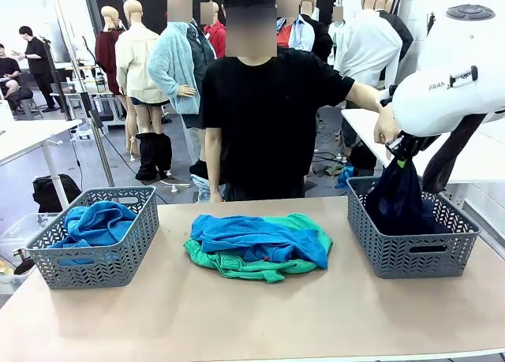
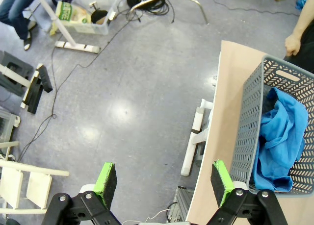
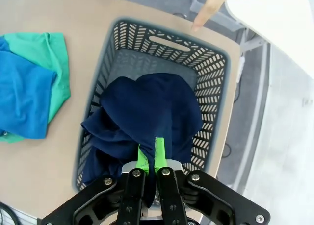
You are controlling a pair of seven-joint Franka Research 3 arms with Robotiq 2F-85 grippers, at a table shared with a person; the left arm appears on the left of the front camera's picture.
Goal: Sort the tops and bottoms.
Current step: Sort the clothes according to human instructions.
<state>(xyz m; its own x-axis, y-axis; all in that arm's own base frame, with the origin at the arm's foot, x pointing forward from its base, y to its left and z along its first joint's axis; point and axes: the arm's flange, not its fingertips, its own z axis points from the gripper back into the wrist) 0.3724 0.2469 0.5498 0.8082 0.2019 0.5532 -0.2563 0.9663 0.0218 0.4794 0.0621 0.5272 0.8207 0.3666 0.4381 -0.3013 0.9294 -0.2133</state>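
**Hanging the navy trousers over the right basket**

The table (image 1: 237, 322) carries two grey slotted baskets, well apart, with a heap of clothes between them. The right basket (image 1: 410, 255) sits at the table's right end. The left basket (image 1: 95, 259) sits at the left end and holds one blue shirt (image 1: 95, 222).

The navy trousers (image 1: 397, 198) hang from the right claw (image 3: 148, 154), whose jaws are pinched together on a fold of the cloth. The cloth's long axis runs straight down, and its bulk is bunched inside the right basket directly beneath the claw. Letting go should therefore need no sideways travel. One dark fold crowds the basket wall that faces the heap, and I cannot tell whether it crosses the rim.

On the table's middle, the second blue shirt (image 1: 260, 236) lies on top of the green shorts (image 1: 237, 266), and both stretch left to right. Bare table surrounds the heap on every side, widest on the near side.

The left claw (image 2: 163, 180) hangs empty with its jaws wide apart, past the table's left end and over the floor, beside the left basket. Being free, it looks the likelier one to take the shirt leftward.

The person's hand (image 1: 387, 128) is close by the right arm's wrist, above the right basket's far rim, which leaves little room there.
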